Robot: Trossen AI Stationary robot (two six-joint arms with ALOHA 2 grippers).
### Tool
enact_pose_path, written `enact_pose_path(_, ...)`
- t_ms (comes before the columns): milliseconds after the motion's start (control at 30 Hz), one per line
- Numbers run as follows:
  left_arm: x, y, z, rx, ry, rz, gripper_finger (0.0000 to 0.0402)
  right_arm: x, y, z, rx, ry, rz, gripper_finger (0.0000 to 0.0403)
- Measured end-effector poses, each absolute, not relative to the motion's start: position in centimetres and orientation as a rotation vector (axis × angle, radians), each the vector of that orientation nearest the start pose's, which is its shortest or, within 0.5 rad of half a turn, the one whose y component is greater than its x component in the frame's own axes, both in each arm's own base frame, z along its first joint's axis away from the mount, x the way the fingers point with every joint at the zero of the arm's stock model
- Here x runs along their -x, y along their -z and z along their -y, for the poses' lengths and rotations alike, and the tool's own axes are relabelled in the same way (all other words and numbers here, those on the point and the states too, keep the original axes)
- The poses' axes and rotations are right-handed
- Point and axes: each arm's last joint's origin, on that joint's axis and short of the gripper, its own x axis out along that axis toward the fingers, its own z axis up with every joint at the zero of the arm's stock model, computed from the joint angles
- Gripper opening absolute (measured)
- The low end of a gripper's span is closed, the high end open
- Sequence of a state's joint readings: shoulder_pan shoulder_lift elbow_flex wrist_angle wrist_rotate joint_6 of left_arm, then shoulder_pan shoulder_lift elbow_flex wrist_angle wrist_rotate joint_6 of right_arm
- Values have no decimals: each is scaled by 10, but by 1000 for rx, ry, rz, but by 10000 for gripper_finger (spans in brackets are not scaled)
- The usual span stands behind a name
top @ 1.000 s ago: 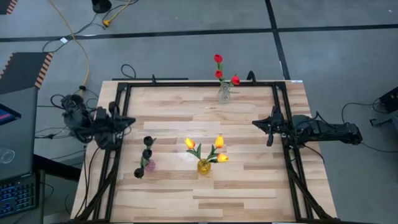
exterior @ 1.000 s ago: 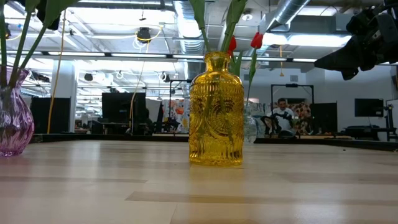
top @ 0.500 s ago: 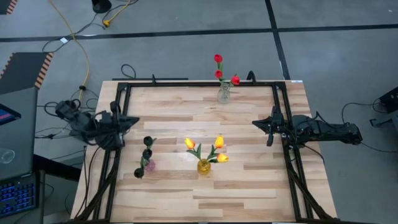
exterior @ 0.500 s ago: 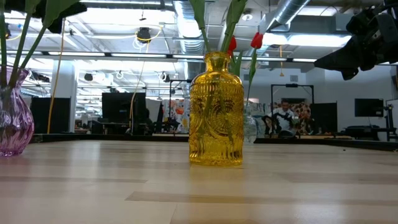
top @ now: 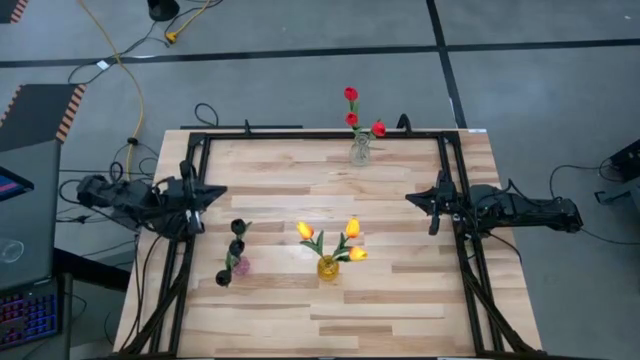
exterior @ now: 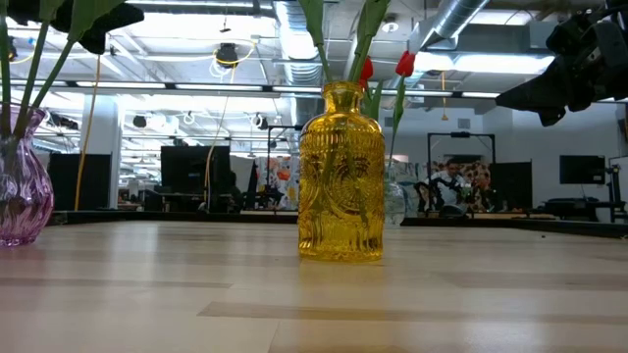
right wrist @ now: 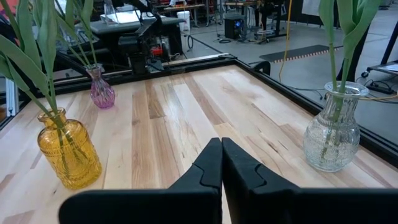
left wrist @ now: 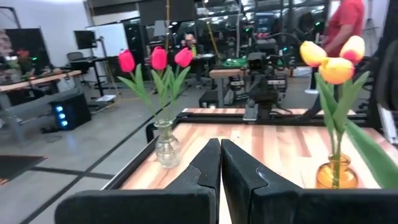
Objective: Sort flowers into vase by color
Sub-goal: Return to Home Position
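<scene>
Now parked over the left edge of the tabletop: left tool, its two fingers pressed flat together, gripping nothing. Opposite, over the right edge and pointed back toward it: right tool, likewise closed tight and empty. Nine flowers altogether, three to each of three vases, every vase upright on the wood. Near the left tool, a little toward the front edge: one purple vase with three black flowers. Between the two tools, closer to the front edge than either: one yellow vase with three yellow flowers, stems fanned apart. Also between the tools but off toward the far edge, well apart from both: one clear vase with three red flowers. Beyond the right tool, past the tabletop, in the left wrist view: one person in a red top.
</scene>
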State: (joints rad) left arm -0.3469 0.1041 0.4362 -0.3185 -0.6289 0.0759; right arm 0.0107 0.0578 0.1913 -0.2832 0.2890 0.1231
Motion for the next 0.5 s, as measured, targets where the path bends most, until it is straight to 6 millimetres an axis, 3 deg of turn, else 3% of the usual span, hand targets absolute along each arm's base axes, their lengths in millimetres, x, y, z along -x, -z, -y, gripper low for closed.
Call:
enact_pose_path(267,-80,-239,5,-98,-279,8,0,-86,-197,7,-98,286,-132,31)
enact_pose_path(500,-82,-236,0,-93,-308,-1,0,-86,-197,7,-60,286,-138,31)
